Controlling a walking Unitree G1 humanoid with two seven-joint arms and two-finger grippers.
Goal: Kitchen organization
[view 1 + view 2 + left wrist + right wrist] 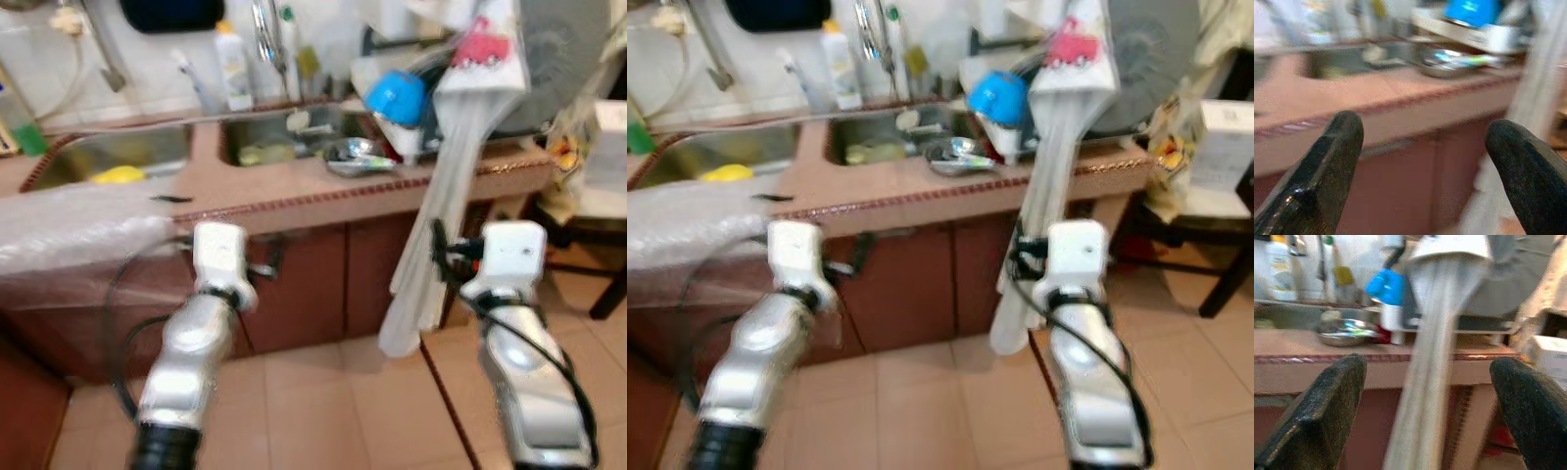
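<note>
A pink tiled counter (294, 191) with a double sink (279, 137) runs across in front of me. On it lies a steel bowl (355, 157), with a blue cup-like thing (396, 98) on a rack behind it. A yellow sponge (120, 175) lies in the left basin. Both silver arms reach forward below the counter edge, in front of the brown cabinet doors (313, 284). My left gripper (1425, 142) is open with nothing between its fingers. My right gripper (1427, 377) is open too, and a long white plastic bag (441, 215) hangs just ahead of it.
Bottles (233, 67) and a faucet (265, 29) stand behind the sink. A clear plastic sheet (78, 230) drapes over the counter at the left. A fan (563, 59), a white box (607, 162) and a dark chair (598, 245) crowd the right. Tan floor tiles (343, 401) lie below.
</note>
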